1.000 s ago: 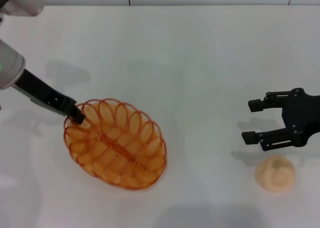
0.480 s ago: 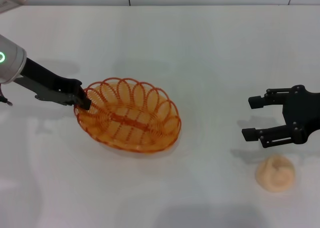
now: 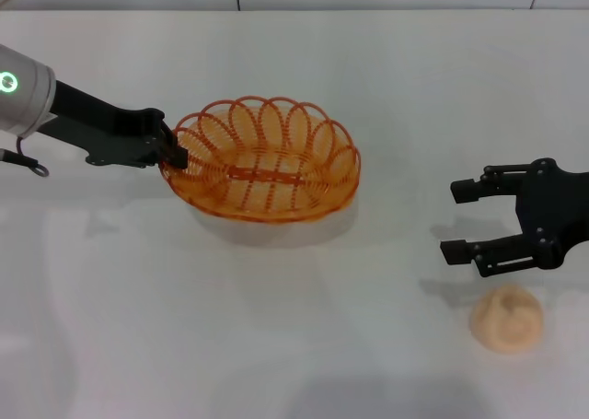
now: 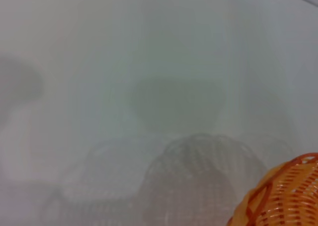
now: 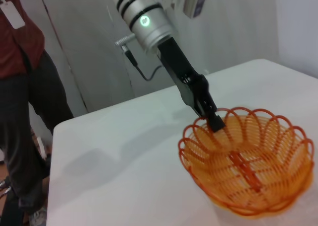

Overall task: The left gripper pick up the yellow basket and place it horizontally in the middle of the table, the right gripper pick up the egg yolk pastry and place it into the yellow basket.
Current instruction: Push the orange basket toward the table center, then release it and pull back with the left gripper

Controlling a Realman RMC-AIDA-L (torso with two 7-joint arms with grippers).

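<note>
Head view: we note the left gripper (image 3: 172, 150), a black two-fingered claw on a white-and-silver arm, clamped on the left rim of the oval orange-yellow wire basket (image 3: 265, 158), which lies lengthwise across mid-table — whether lifted we cannot tell. The black right gripper (image 3: 463, 219) hangs with fingers spread just beyond the round cream egg yolk pastry (image 3: 506, 317) on the white table (image 3: 304, 327).

The yellow basket (image 3: 265, 161) looks like glossy translucent orange-yellow plastic or coated wire in an open weave. The bench (image 3: 304, 327) is smooth, matt white. The left gripper (image 3: 173, 152) has matt black fingers on a satin silver-white arm. The right gripper (image 3: 457, 221) is matt black. The egg yolk pastry (image 3: 506, 318) looks dull, soft and floury.
</note>
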